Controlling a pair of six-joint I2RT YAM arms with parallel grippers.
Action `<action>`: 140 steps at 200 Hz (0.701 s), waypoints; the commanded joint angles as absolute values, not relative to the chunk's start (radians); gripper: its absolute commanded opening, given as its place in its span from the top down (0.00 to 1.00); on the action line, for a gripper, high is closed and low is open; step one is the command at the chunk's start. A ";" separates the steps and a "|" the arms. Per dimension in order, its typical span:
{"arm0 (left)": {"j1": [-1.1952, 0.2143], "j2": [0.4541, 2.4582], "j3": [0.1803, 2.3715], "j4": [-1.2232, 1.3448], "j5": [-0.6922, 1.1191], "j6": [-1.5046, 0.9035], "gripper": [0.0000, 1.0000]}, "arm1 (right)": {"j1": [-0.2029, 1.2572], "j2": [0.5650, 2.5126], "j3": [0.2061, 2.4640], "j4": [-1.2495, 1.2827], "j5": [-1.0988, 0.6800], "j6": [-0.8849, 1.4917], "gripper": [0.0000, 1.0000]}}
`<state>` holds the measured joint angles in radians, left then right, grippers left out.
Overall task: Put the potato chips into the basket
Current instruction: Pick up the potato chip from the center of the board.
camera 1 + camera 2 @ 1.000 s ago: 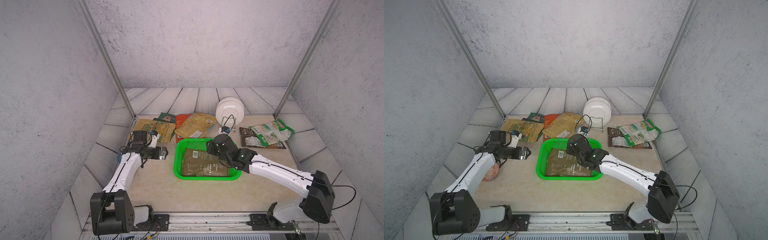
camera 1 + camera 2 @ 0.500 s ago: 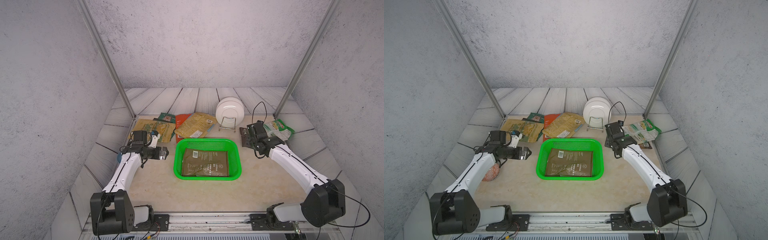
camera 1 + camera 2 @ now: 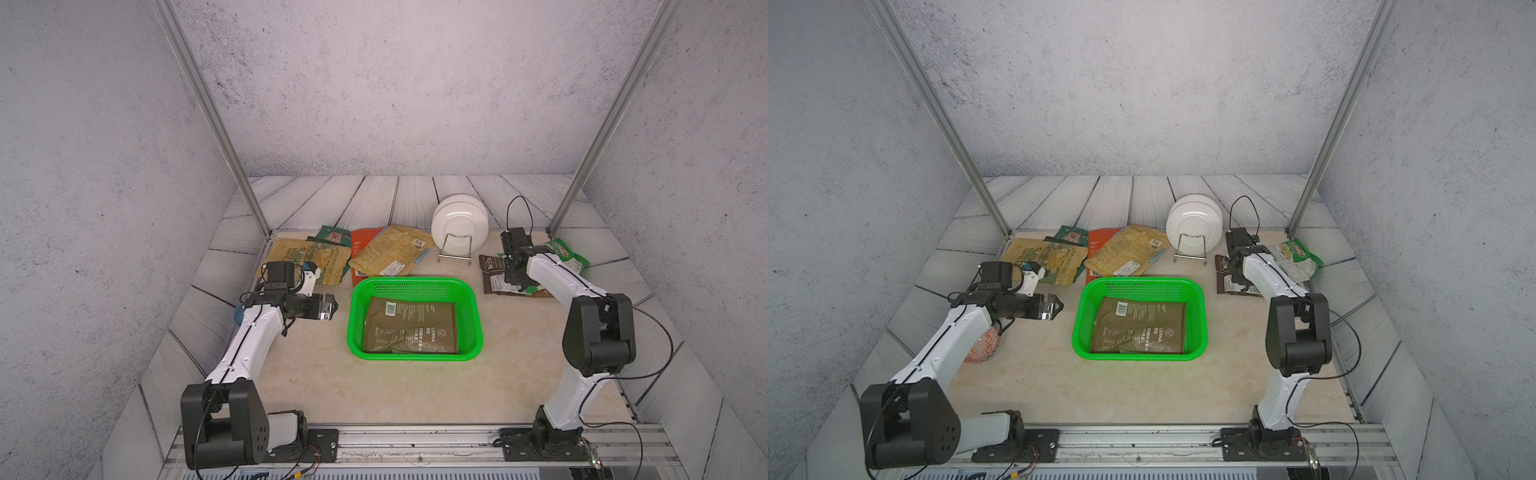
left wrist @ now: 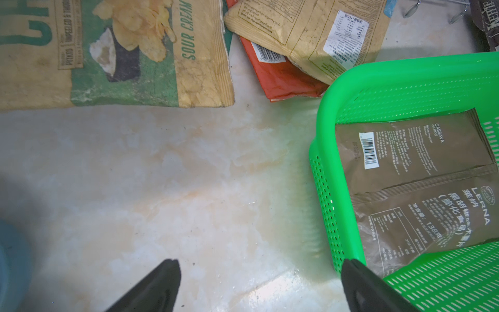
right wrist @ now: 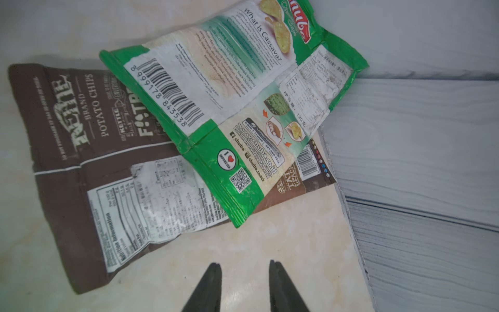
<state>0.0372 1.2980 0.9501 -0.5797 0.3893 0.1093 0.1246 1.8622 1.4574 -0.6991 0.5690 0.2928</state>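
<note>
The green basket [image 3: 415, 286] sits mid-table with an olive-brown chip bag [image 3: 411, 328] lying flat in it. More potato chips lie at the back left: a mustard-yellow bag [image 3: 388, 250], an orange-red bag [image 3: 360, 245], a yellow-green bag [image 3: 316, 259] and a dark green bag [image 3: 332, 235]. At the right, a green-white bag [image 5: 243, 108] overlaps a brown bag [image 5: 108, 162]. My left gripper [image 4: 260, 263] is open and empty, just left of the basket's wall [image 4: 378, 73]. My right gripper [image 5: 244, 264] hovers beside the brown bag, jaws a narrow gap apart with nothing between them.
White plates [image 3: 459, 226] stand in a wire rack behind the basket. A blue bowl [image 4: 10, 259] and a patterned orange ball [image 3: 982, 347] sit under the left arm. Raised grey planks [image 5: 405, 162] border the table at the right. Metal posts stand at the back corners.
My right arm has swung from over the basket to the bags at the right, and its jaws have narrowed. The left arm has stayed still.
</note>
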 commanded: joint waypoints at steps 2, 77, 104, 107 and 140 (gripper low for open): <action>0.038 1.308 0.956 -0.593 0.397 0.123 0.00 | 0.108 1.955 1.513 -0.747 0.626 0.211 0.66; 0.038 1.315 0.960 -0.596 0.397 0.121 0.00 | 0.061 2.096 1.645 -0.770 0.612 0.150 0.65; 0.038 1.319 0.960 -0.597 0.396 0.119 0.00 | 0.049 2.124 1.670 -0.772 0.600 0.141 0.65; 0.038 1.320 0.960 -0.597 0.396 0.119 0.00 | 0.050 2.127 1.673 -0.773 0.597 0.141 0.65; 0.037 1.320 0.962 -0.599 0.395 0.119 0.00 | 0.049 2.153 1.703 -0.778 0.588 0.140 0.65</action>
